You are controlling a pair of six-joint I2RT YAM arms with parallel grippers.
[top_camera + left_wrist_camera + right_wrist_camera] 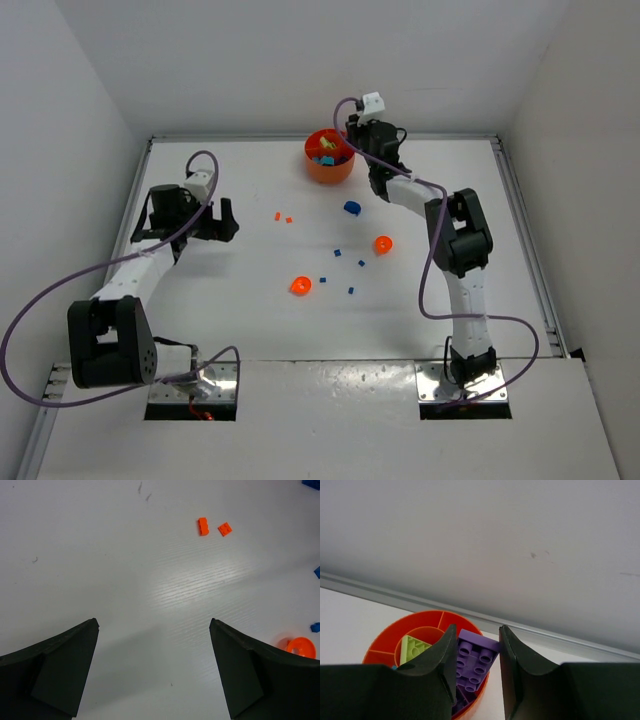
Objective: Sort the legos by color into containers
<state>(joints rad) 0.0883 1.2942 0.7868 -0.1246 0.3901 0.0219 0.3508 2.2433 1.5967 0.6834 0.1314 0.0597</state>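
From above, the right gripper (352,140) hangs at the orange dish (322,175) on the desk's (200,300) far edge. The left gripper (193,222) is well apart, with loose legos (351,208) between them.

Left wrist: jaws wide and empty, with small orange pieces (203,526) ahead.

Right wrist: jaws narrow, pinching a purple brick (476,660) above the dish, seemingly over an outer compartment.
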